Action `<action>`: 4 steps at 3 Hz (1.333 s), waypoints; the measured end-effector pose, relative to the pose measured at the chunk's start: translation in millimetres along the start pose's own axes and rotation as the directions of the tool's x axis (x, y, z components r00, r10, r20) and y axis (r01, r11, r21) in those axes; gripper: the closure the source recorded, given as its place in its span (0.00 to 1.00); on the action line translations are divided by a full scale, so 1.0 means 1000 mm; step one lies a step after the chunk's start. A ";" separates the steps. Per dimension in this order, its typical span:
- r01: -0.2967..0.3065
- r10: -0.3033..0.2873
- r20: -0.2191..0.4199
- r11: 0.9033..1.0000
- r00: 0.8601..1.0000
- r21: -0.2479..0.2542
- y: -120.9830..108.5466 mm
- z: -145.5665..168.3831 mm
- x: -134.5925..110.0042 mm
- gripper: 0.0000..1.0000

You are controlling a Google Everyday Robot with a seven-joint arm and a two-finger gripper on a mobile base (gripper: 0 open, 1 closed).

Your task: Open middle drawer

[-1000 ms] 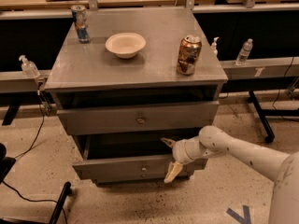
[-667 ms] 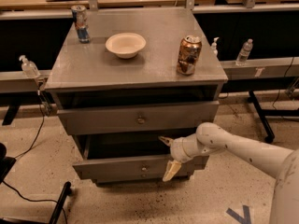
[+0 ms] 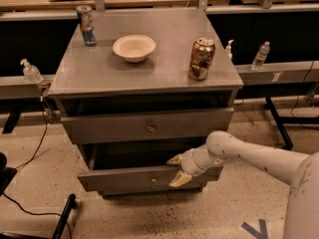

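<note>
The grey cabinet [image 3: 144, 78] shows a tall first drawer front [image 3: 99, 128] with a brass knob. Below it, the middle drawer [image 3: 119, 180] stands pulled out a little, its small brass knob [image 3: 152, 179] at the centre and a dark gap above its front. My gripper [image 3: 170, 172] is at the right part of this drawer's top edge. It is open, with one finger [image 3: 175, 159] over the opening behind the front and the other finger [image 3: 180, 179] before the front. The third drawer front is mostly hidden under the middle one.
On the cabinet top stand a white bowl [image 3: 134, 47], a brown can [image 3: 201, 59] near the right front and a blue can [image 3: 86, 25] at the back left. Plastic bottles [image 3: 260, 56] sit on the rail behind. Cables [image 3: 30, 158] and a black caster [image 3: 67, 210] lie at the left.
My gripper has shifted slightly left along the middle drawer's top edge. The drawer stays pulled out about as far as before.
</note>
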State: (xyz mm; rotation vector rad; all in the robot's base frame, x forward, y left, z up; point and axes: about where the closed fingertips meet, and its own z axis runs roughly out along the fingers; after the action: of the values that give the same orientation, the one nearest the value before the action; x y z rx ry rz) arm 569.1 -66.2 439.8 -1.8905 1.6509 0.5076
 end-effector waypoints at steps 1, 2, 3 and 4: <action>-0.011 0.011 -0.012 1.000 1.000 -0.014 0.004 0.004 0.004 0.63; -0.012 0.012 -0.008 1.000 1.000 -0.022 0.008 0.003 0.004 0.61; -0.008 0.009 0.015 0.999 1.000 -0.048 0.026 -0.001 0.002 0.55; -0.031 0.035 0.043 0.997 0.998 -0.077 0.058 -0.002 0.000 0.52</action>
State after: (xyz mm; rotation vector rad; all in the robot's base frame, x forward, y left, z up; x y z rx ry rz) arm 512.2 -71.5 431.6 -1.8947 1.6580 0.6297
